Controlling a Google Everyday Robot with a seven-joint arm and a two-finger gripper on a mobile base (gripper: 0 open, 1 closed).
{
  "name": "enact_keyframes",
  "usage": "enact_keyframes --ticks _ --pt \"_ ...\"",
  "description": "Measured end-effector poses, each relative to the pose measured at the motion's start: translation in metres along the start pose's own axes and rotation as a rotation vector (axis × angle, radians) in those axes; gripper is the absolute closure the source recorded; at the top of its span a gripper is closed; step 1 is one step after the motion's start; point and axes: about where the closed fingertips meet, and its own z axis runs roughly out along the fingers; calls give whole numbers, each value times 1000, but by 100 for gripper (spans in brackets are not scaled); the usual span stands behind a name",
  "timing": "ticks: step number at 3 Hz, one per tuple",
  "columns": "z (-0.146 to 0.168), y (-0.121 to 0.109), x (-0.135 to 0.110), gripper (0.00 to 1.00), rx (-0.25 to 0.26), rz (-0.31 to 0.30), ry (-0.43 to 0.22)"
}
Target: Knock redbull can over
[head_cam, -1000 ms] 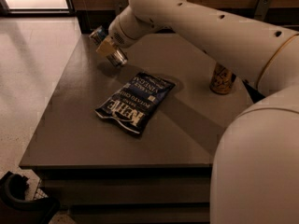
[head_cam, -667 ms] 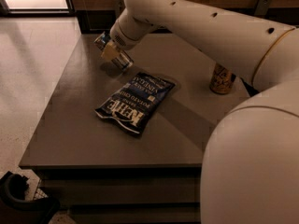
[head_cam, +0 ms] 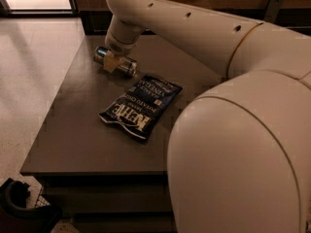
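Since a second ago the arm [head_cam: 204,33] has swung forward and now fills the right side of the view, hiding the ground to the right of the chip bag [head_cam: 141,106]. The redbull can [head_cam: 127,67], which was tilted under the wrist, now lies on its side.

The table [head_cam: 73,130] carries both things that can be seen, with the chip bag flat near its middle. The redbull can rests just beyond the bag's far corner, up and to the left of it, close but apparently not touching. Its silver end points to the right, towards the bag. The gripper [head_cam: 112,61] sits right on top of the can, about midway along it and on the side away from the bag. Whether it is clamped on the can or only resting against it, I cannot tell.

By the look of it the knocking-over is done, so the risks lie in the withdrawal. If the gripper is gripping the can, lifting away could drag it upright again or carry it off the table. A can lying free rolls easily, and a sideways brush could send it away from the bag and over the left edge. A low retreat of the arm could also sweep the bag.
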Motion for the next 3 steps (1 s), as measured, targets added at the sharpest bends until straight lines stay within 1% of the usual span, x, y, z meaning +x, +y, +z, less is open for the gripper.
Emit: enact_keyframes --ticks 1,2,3 --pt "23 18 -16 100 -68 -54 -18" --pt "29 29 -28 98 -114 -67 -54" --pt "29 29 -28 76 -114 -67 -54"
